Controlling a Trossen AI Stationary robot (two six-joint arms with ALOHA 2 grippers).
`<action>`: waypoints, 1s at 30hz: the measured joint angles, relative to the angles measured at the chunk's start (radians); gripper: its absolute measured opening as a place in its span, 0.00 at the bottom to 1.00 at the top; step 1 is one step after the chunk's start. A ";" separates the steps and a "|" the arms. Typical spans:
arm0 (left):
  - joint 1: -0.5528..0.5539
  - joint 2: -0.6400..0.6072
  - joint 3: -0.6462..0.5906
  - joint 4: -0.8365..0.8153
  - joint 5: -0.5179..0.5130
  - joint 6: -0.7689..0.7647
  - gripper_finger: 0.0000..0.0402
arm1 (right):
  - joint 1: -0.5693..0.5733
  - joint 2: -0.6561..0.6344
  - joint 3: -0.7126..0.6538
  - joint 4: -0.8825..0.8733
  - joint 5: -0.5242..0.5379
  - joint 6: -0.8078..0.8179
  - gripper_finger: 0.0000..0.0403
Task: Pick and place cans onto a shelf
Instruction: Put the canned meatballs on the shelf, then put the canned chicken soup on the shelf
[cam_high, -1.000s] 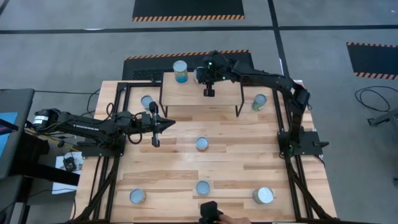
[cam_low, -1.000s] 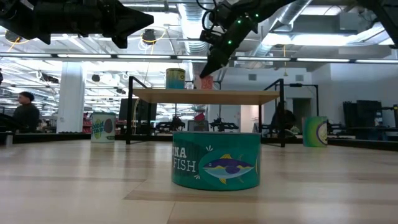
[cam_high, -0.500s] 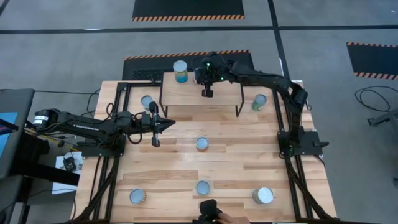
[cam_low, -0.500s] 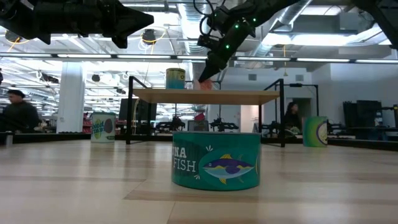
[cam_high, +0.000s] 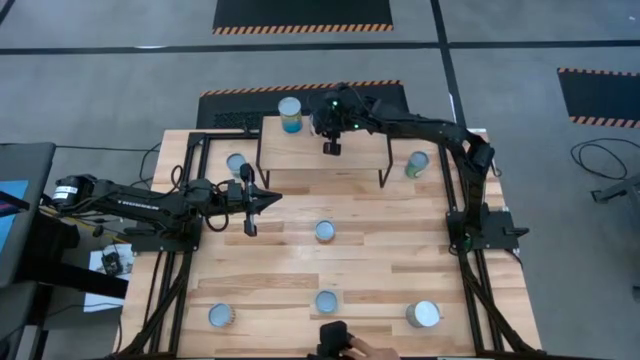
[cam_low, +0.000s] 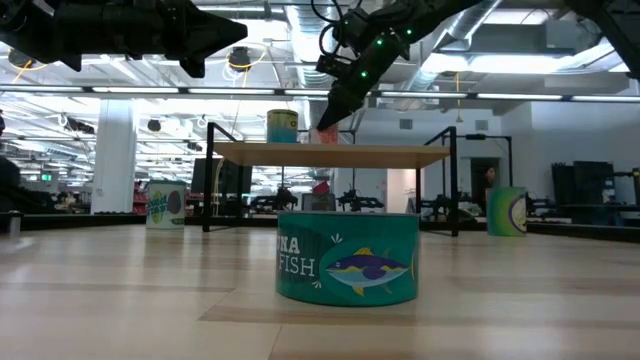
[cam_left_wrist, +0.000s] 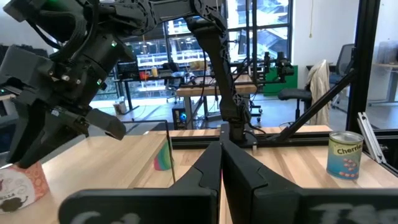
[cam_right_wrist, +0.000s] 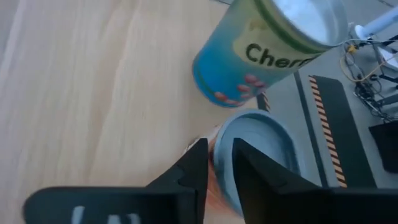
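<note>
An orange-labelled can (cam_right_wrist: 264, 158) stands upright on the shelf (cam_high: 320, 160), beside a blue cherry can (cam_right_wrist: 261, 50) that also stands there. My right gripper (cam_right_wrist: 219, 165) hangs over the orange can, slanting down, open. One finger lies over the can's top and the other beside its wall, so the rim sits in the gap. I cannot see any touch. The low view shows the can (cam_low: 325, 135) under that gripper (cam_low: 328, 122). My left gripper (cam_high: 272, 197) waits shut above the table's left half.
Several more cans stand on the table: a teal tuna can (cam_high: 325, 231) in the middle, one (cam_high: 236, 163) left of the shelf, one (cam_high: 417, 163) right of it, and three near the front edge. A person's hand (cam_high: 350, 350) shows at the near edge.
</note>
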 joint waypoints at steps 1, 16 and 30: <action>0.000 0.000 0.000 0.000 0.000 0.000 0.00 | 0.000 0.000 0.000 0.012 0.002 0.005 0.26; 0.000 0.000 0.000 -0.010 0.000 0.003 0.00 | 0.043 -0.107 0.000 0.026 0.157 -0.057 0.12; 0.000 0.000 0.000 -0.025 0.000 0.002 0.00 | 0.032 -0.642 -0.467 0.122 0.076 0.108 0.01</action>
